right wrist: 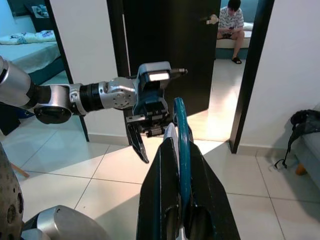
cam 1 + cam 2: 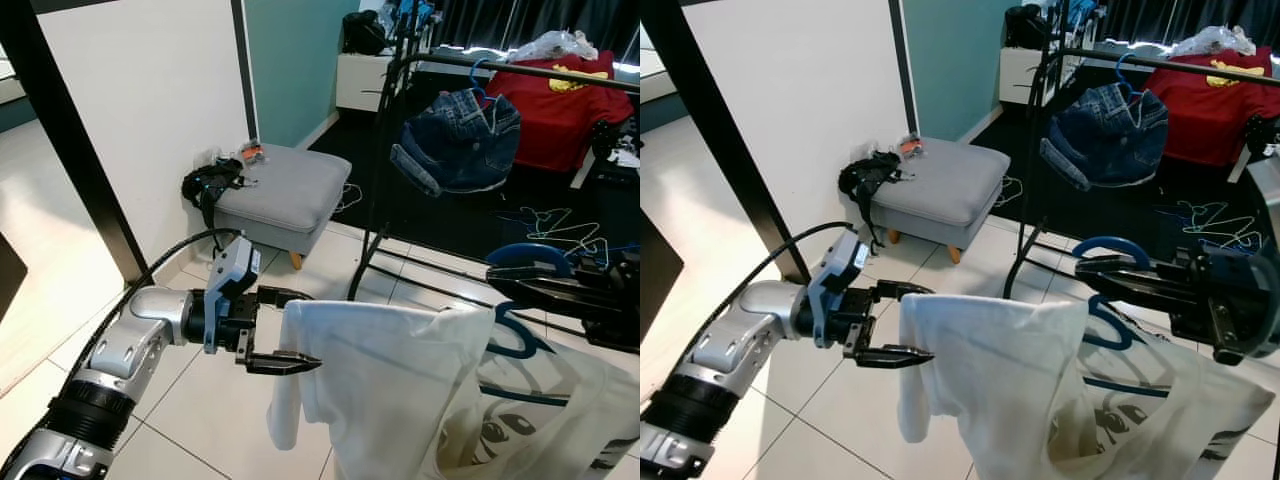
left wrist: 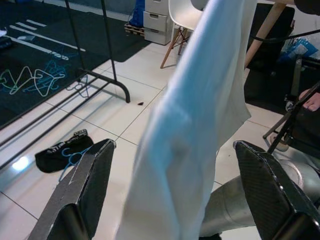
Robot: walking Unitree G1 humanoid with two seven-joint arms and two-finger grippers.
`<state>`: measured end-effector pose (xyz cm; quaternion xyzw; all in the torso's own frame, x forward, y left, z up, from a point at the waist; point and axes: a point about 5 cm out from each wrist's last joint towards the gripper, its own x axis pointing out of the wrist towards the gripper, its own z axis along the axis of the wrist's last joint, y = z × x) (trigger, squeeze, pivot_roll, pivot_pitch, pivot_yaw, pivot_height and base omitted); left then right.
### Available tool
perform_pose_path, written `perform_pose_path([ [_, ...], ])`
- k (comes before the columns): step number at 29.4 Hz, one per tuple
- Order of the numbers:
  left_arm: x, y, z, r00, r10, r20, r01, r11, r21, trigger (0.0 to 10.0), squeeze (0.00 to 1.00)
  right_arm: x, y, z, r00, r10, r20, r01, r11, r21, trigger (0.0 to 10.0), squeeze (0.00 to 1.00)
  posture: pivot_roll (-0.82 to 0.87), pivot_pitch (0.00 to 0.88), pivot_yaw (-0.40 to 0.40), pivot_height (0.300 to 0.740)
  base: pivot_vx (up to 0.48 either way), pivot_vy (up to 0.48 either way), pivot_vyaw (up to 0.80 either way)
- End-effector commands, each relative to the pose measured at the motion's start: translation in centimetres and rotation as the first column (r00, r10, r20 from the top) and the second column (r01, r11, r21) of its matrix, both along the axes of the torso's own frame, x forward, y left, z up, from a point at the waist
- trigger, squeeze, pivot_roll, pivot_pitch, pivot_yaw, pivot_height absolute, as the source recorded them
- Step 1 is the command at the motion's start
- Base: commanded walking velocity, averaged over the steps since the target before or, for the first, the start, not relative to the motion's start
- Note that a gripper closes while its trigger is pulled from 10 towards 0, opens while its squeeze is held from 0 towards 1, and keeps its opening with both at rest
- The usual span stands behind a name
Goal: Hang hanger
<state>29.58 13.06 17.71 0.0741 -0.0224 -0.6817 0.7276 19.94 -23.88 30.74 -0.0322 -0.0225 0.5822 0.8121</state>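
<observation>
A white T-shirt (image 2: 390,370) hangs on a blue hanger (image 2: 530,255) in front of me. My right gripper (image 2: 497,276) comes in from the right and is shut on the hanger just below its hook; the right wrist view has the hanger (image 1: 181,130) pinched between the fingers. My left gripper (image 2: 300,330) is open at the shirt's left shoulder, one finger above the cloth edge and one below. In the left wrist view the shirt (image 3: 185,125) hangs between the spread fingers (image 3: 85,190). Behind stands the black clothes rail (image 2: 520,68).
Denim shorts (image 2: 460,140) hang on the rail and a red cloth lies draped over furniture behind it. A grey ottoman (image 2: 285,190) with a black bag (image 2: 212,182) stands by the white wall. Loose hangers (image 2: 560,228) lie on the dark floor. A person (image 1: 231,20) sits in a far room.
</observation>
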Motion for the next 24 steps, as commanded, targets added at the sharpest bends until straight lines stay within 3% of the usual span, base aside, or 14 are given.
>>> perform_pose_path([
  [1,-0.2,-0.2,-0.8,1.0,0.0,-0.024,0.0,1.0,0.002,5.0,0.0,-0.3,0.1,0.8,0.999,0.009,0.044,-0.009,1.0,-0.003,0.0,0.0,-0.04,0.043,0.034,0.74,0.0,0.0,0.0],
  [2,-0.2,-0.2,-0.9,1.0,-0.004,-0.029,0.004,1.0,0.002,0.2,0.0,-0.3,0.1,0.9,0.999,0.009,0.049,-0.009,1.0,0.0,0.0,0.0,-0.04,0.043,0.034,0.74,0.0,0.0,0.0],
  [13,0.0,-0.2,-1.1,0.999,0.024,-0.025,-0.024,1.0,0.007,0.0,0.0,-0.1,0.1,1.3,0.998,0.002,0.066,-0.002,1.0,0.01,0.0,0.0,-0.04,0.044,0.033,0.74,0.0,0.0,0.0],
  [19,1.1,1.3,-0.6,0.994,0.106,0.007,-0.107,0.994,0.022,0.0,0.0,-0.2,-0.2,1.6,0.997,-0.015,0.077,0.014,1.0,0.011,0.0,0.0,-0.04,0.044,0.034,0.74,0.0,0.0,0.0],
  [20,1.6,2.5,0.0,0.988,0.152,0.028,-0.152,0.988,0.027,0.0,0.0,-0.2,-0.5,1.7,0.996,-0.031,0.079,0.03,0.999,0.012,0.0,0.0,-0.04,0.044,0.032,0.74,0.0,0.0,0.0],
  [24,2.1,3.5,0.7,0.98,0.191,0.048,-0.192,0.981,0.029,0.0,0.0,-0.2,-0.8,1.6,0.996,-0.045,0.074,0.044,0.999,0.012,0.0,0.0,-0.04,0.043,0.032,0.74,0.0,0.0,0.0],
])
